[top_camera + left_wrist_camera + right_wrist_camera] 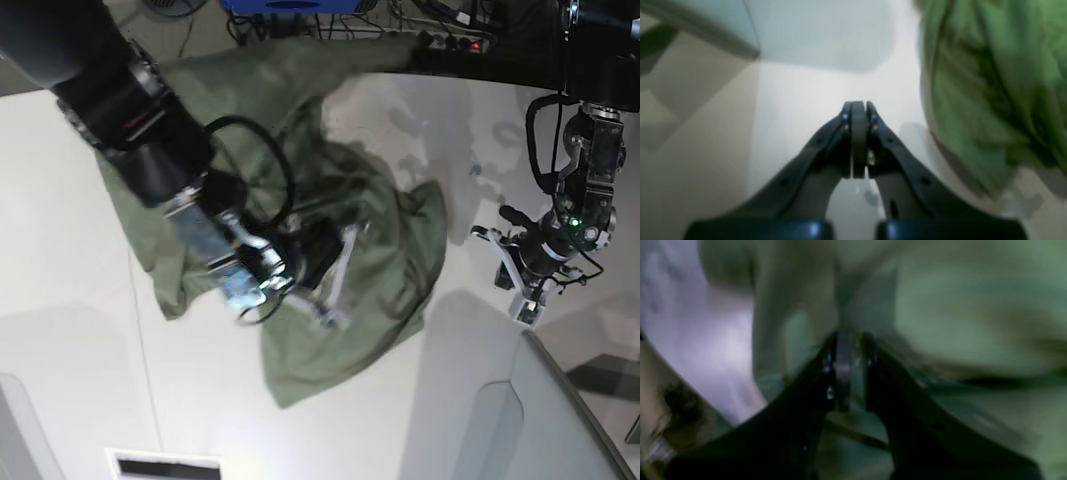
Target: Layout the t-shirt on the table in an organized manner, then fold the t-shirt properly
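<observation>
The right arm reaches in from eleven o'clock, its right gripper [335,290] pointing toward four o'clock with jaws nearly together, pinching cloth. The left gripper [858,110] hangs at three o'clock, jaws pressed together, holding nothing.

No legible text, label, brand, number or sign anywhere across the three views.

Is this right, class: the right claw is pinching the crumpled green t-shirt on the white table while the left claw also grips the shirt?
Not quite. The left claw is shut on nothing, beside the t-shirt over the bare table, as the left wrist view shows. The right claw does pinch the cloth.
</observation>
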Available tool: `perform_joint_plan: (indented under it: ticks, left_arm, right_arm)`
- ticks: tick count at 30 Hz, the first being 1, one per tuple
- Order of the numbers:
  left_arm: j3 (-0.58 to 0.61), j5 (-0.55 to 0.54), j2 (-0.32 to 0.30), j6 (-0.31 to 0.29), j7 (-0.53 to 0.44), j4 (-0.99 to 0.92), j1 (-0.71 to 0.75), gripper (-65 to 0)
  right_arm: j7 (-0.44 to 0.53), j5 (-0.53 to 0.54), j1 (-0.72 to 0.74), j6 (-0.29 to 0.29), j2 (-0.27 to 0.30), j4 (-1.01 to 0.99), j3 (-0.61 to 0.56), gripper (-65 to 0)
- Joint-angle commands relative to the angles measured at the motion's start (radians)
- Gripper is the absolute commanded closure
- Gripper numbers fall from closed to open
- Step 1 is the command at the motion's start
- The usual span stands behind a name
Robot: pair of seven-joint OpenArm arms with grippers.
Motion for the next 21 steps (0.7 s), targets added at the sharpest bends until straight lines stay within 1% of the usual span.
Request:
perform_joint_plan:
  ticks: [1, 4, 5, 7, 9, 12, 14, 16, 17, 18, 19, 21]
  left_arm:
    - [0.006, -0.005, 0.007, 0.007, -0.026, 0.014, -0.041, 0.0]
    - [0.044, -0.005, 0.045, 0.007, -0.026, -0.011, -0.070, 0.0]
    - [0.070, -0.005, 0.063, 0.007, -0.026, -0.023, -0.087, 0.0]
    - [0.118, -0.005, 0.103, 0.007, -0.027, -0.055, -0.118, 0.0]
    - [0.167, -0.005, 0.143, 0.007, -0.027, -0.109, -0.154, 0.0]
    - [0.245, -0.004, 0.205, 0.009, -0.049, -0.253, -0.227, 0.0]
    - [0.300, -0.004, 0.228, 0.010, -0.139, -0.378, -0.260, 0.0]
    - [0.352, -0.004, 0.231, 0.021, -0.233, -0.485, -0.283, 0.0]
    - [0.381, -0.004, 0.232, 0.042, -0.273, -0.537, -0.294, 0.0]
    - [0.408, -0.004, 0.234, 0.067, -0.304, -0.580, -0.303, 0.0]
    - [0.434, -0.004, 0.231, 0.092, -0.331, -0.620, -0.309, 0.0]
    - [0.457, -0.005, 0.229, 0.107, -0.365, -0.674, -0.317, 0.0]
  right_arm:
    - [0.010, -0.007, 0.023, -0.048, 0.040, 0.073, 0.064, -5.6]
    - [-0.055, -0.010, -0.043, -0.159, 0.098, 0.220, 0.239, -5.6]
    - [-0.075, -0.011, -0.068, -0.185, 0.114, 0.266, 0.289, -5.6]
    - [-0.122, -0.011, -0.114, -0.216, 0.135, 0.339, 0.361, -5.6]
    - [-0.170, -0.010, -0.151, -0.226, 0.143, 0.378, 0.407, -5.6]
    - [-0.228, -0.008, -0.223, -0.226, 0.138, 0.420, 0.463, -5.6]
    - [-0.243, -0.008, -0.289, -0.226, 0.135, 0.481, 0.487, -5.6]
    - [-0.245, -0.007, -0.355, -0.232, 0.135, 0.564, 0.495, -5.6]
    - [-0.254, -0.013, -0.389, -0.254, 0.135, 0.615, 0.495, -5.4]
    - [-0.266, -0.013, -0.418, -0.292, 0.140, 0.661, 0.495, -5.4]
    - [-0.276, -0.013, -0.444, -0.344, 0.143, 0.702, 0.496, -5.4]
    - [-0.293, -0.008, -0.494, -0.430, 0.152, 0.761, 0.502, -5.4]
